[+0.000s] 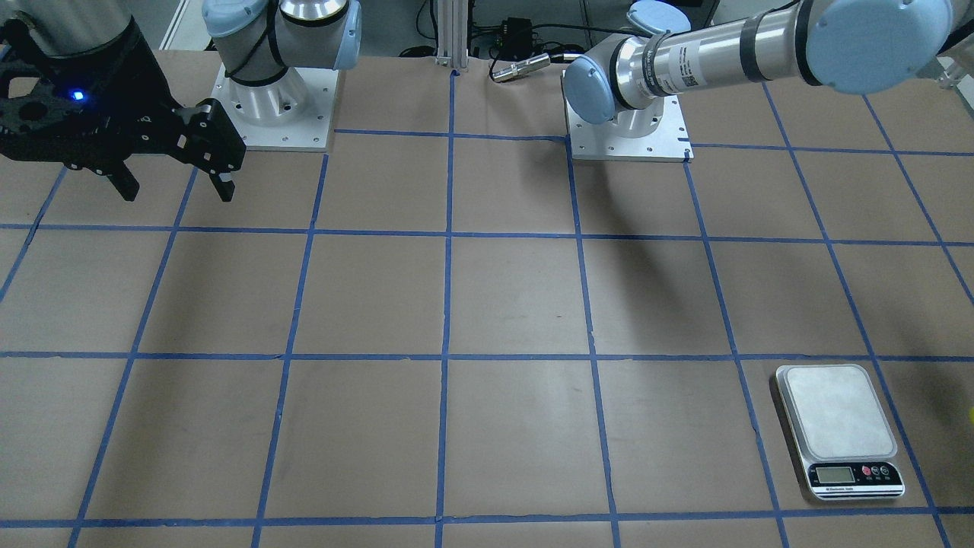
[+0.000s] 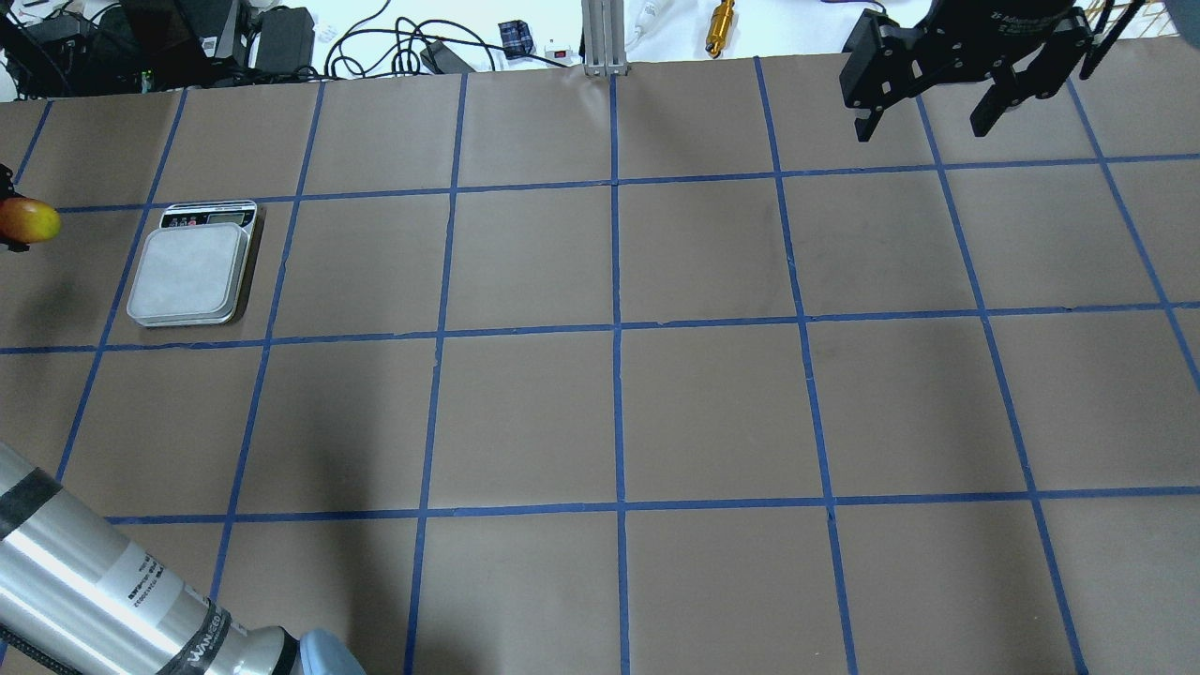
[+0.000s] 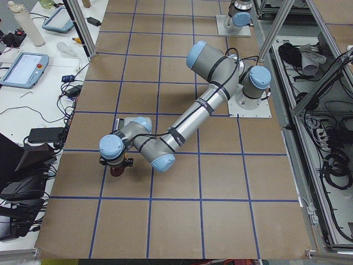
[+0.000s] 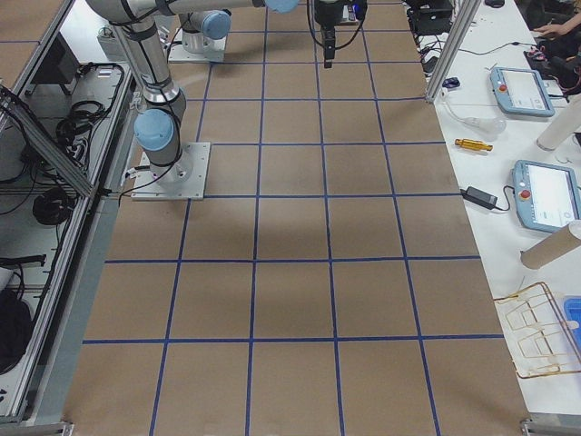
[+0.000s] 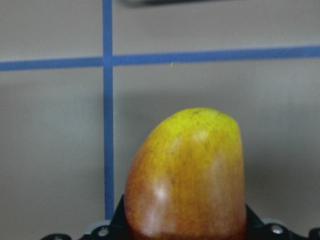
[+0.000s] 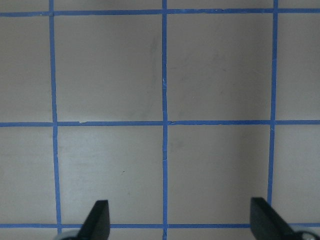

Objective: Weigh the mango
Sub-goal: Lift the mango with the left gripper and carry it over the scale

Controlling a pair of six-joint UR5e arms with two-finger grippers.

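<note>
The mango [image 2: 28, 222], yellow at one end and red-orange at the other, is at the far left edge of the overhead view, just left of the scale [image 2: 187, 272]. My left gripper [image 3: 116, 162] is shut on it and holds it above the table. In the left wrist view the mango [image 5: 187, 175] fills the lower middle, yellow end outward, and hides the fingers. The scale [image 1: 837, 422] has a bare grey platform and a small display. My right gripper [image 2: 921, 133] is open and empty, raised over the far right of the table; it also shows in the right wrist view [image 6: 181, 222].
The brown table top is marked with a blue tape grid [image 2: 616, 328]. Both arm bases [image 1: 628, 137] stand on plates at the robot's side. Cables, a brass part [image 2: 720, 19] and tablets [image 3: 22, 69] lie beyond the far table edge.
</note>
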